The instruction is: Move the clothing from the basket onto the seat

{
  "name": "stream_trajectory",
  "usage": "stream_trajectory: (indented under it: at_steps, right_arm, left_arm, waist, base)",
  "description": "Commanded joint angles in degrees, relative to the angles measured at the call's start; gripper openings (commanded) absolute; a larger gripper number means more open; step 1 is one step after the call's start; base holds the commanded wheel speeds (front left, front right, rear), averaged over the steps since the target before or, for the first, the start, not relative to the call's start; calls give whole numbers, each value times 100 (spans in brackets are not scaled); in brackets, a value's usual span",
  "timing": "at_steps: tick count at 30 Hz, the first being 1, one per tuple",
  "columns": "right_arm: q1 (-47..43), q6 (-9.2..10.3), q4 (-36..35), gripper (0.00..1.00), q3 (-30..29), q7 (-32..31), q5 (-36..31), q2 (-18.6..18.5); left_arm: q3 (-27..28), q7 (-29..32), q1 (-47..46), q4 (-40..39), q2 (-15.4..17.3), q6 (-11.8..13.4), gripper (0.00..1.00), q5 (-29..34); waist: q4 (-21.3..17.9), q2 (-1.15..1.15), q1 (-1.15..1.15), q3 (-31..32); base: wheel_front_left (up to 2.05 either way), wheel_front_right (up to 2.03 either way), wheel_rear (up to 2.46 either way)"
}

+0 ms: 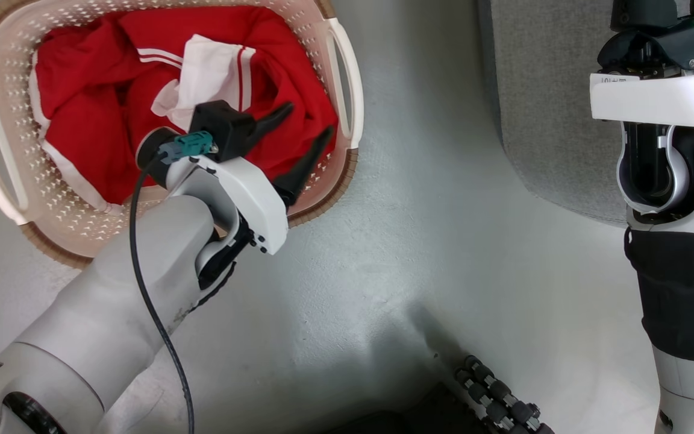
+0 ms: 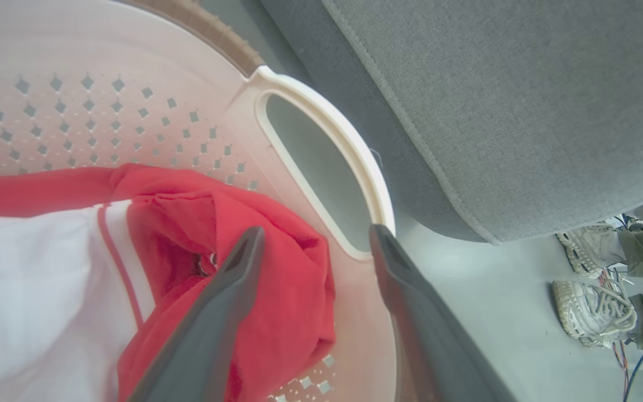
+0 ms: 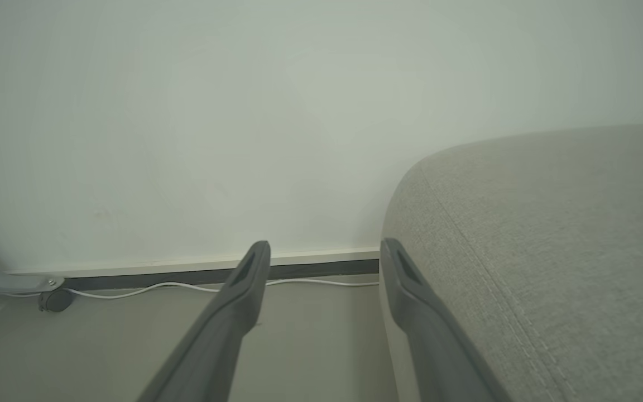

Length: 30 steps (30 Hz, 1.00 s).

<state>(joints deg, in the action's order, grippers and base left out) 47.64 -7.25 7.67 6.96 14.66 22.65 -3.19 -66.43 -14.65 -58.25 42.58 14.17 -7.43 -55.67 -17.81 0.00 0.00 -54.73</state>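
Left claw [image 1: 309, 119] hovered, jaws apart, over red clothing [image 1: 82, 78] in the laundry basket [image 1: 317, 36], poised to grasp; right claw [image 3: 324, 245], also spread, hung beside the sofa [image 3: 550, 251].

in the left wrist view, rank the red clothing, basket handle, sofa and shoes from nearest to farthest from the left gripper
1. Red clothing and basket handle, both at the left gripper's fingertips; too close to call.
2. Sofa, just beyond the handle, upper right.
3. Shoes, far right on the floor.
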Motion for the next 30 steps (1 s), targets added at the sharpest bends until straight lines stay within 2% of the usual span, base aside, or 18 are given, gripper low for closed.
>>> stream_trajectory:
  at_steps: [1,8,19,25,30]
  right_arm:
    - [-123,-24,-184,100,55,34,66,31]
    - [-204,-24,-89,100,-29,34,96,31]
    - [-421,-24,222,100,-101,34,-181,31]
    - [-589,-24,430,100,-169,34,-409,31]
    - [-813,-24,654,100,-252,34,-572,31]
  left_arm:
    - [144,-35,-68,-47,55,-6,0,78]
    - [372,-35,54,-92,65,-6,0,285]
    - [938,-35,803,-430,28,-6,0,568]
    - [1419,-35,1238,-803,-86,-6,0,904]
    - [2190,-35,1662,-1162,-169,-6,0,1325]
  waist:
    - [-44,0,0,-35]
    - [16,0,0,119]
    - [368,0,0,928]
    - [629,0,0,1515]
    - [863,0,0,2039]
  base:
    - [0,0,0]
    - [0,0,0]
    - [0,0,0]
    - [0,0,0]
    - [0,0,0]
